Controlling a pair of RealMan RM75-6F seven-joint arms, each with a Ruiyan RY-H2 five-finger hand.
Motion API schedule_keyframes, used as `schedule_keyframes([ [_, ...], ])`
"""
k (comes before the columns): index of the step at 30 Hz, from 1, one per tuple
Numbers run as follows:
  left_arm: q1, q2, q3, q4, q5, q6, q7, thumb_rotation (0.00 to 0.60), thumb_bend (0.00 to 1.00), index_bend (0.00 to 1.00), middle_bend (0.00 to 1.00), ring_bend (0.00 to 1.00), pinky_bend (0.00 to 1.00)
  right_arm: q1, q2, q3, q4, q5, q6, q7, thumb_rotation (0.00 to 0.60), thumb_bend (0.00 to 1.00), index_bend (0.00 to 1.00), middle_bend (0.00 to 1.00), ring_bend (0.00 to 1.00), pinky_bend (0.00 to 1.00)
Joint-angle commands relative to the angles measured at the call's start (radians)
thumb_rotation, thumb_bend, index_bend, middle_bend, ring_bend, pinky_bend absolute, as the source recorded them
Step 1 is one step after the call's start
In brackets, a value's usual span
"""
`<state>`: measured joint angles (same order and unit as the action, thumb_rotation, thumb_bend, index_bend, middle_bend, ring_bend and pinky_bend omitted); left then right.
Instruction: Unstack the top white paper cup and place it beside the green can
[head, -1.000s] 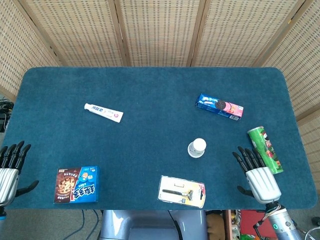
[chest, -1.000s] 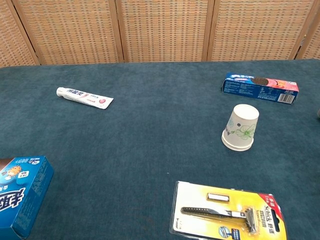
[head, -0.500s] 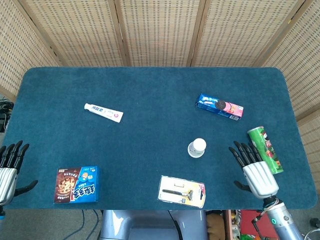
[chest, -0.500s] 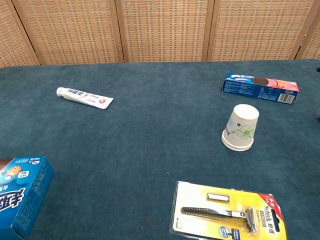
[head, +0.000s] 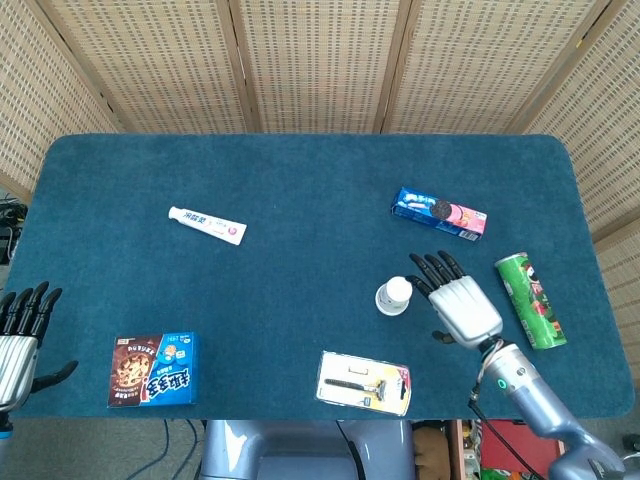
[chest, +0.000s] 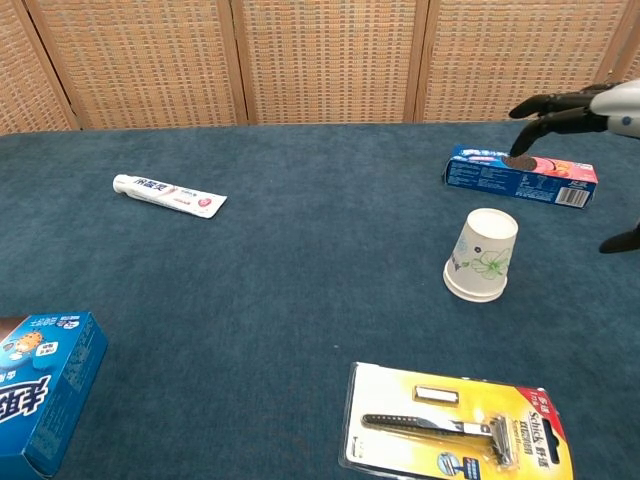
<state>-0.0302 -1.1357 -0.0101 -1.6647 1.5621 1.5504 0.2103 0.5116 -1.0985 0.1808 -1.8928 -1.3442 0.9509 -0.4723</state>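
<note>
The cup (chest: 482, 254) stood upside down on the blue table (head: 300, 180), right of centre, rim on the cloth and pale base up, with a faint green flower print on its side. In the chest view it read as one cup; whether another sat nested under it could not be told. The green can (head: 530, 299) lay on its side near the right edge, well right of the cup.

The right hand (head: 455, 300) hung between cup and can, just right of the cup and not touching it, holding nothing. Its dark fingers (head: 433, 268) were spread apart and pointed toward the far side, thumb out to the near side. In the chest view the same fingers (chest: 548, 106) reached in from the right edge, above the biscuit pack.

The left hand (head: 18, 335) sat at the near left corner of the table, empty, fingers apart and pointing away.

The biscuit pack (head: 439, 213), blue and pink, lay far of the cup. A toothpaste tube (head: 207, 225) lay on the left half, far from the cup. A blue cookie box (head: 153, 369) sat at the near left, close to the left hand. A razor (head: 364, 382) in its yellow card pack lay at the near edge, near and left of the cup.
</note>
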Motion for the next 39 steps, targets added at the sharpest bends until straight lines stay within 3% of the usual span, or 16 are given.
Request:
schedule_keyframes([
  [1, -0.002, -0.001, 0.0, 0.002, -0.001, -0.003, 0.001, 0.6, 0.0, 0.0, 0.0, 0.0, 0.0, 0.086, -0.031, 0.03, -0.017, 0.119, -0.076, -0.106, 0.6, 0.11, 0.19, 0.01, 0.0, 0.0],
  [8, -0.005, -0.004, -0.001, 0.005, -0.005, -0.011, 0.001, 0.6, 0.0, 0.0, 0.0, 0.0, 0.0, 0.199, -0.1, 0.037, -0.001, 0.321, -0.12, -0.238, 0.6, 0.25, 0.22, 0.03, 0.0, 0.0],
  [15, -0.005, -0.004, 0.002, 0.006, 0.0, -0.009, -0.001, 0.6, 0.0, 0.0, 0.0, 0.0, 0.0, 0.302, -0.142, 0.008, 0.042, 0.48, -0.125, -0.381, 0.6, 0.35, 0.24, 0.04, 0.0, 0.0],
  [24, -0.009, -0.009, 0.004, 0.009, 0.001, -0.017, 0.005, 0.6, 0.0, 0.0, 0.0, 0.0, 0.0, 0.43, -0.15, -0.043, 0.043, 0.735, -0.045, -0.558, 0.6, 0.38, 0.27, 0.07, 0.0, 0.0],
  [31, -0.009, -0.011, 0.006, 0.006, 0.004, -0.016, 0.012, 0.6, 0.0, 0.0, 0.0, 0.0, 0.0, 0.473, -0.133, -0.066, 0.022, 0.803, 0.001, -0.584, 0.6, 0.39, 0.31, 0.11, 0.0, 0.01],
  [39, -0.009, -0.011, 0.007, 0.006, 0.007, -0.013, 0.009, 0.6, 0.0, 0.0, 0.0, 0.0, 0.0, 0.494, -0.132, -0.092, 0.019, 0.809, 0.017, -0.561, 0.6, 0.42, 0.33, 0.12, 0.0, 0.02],
])
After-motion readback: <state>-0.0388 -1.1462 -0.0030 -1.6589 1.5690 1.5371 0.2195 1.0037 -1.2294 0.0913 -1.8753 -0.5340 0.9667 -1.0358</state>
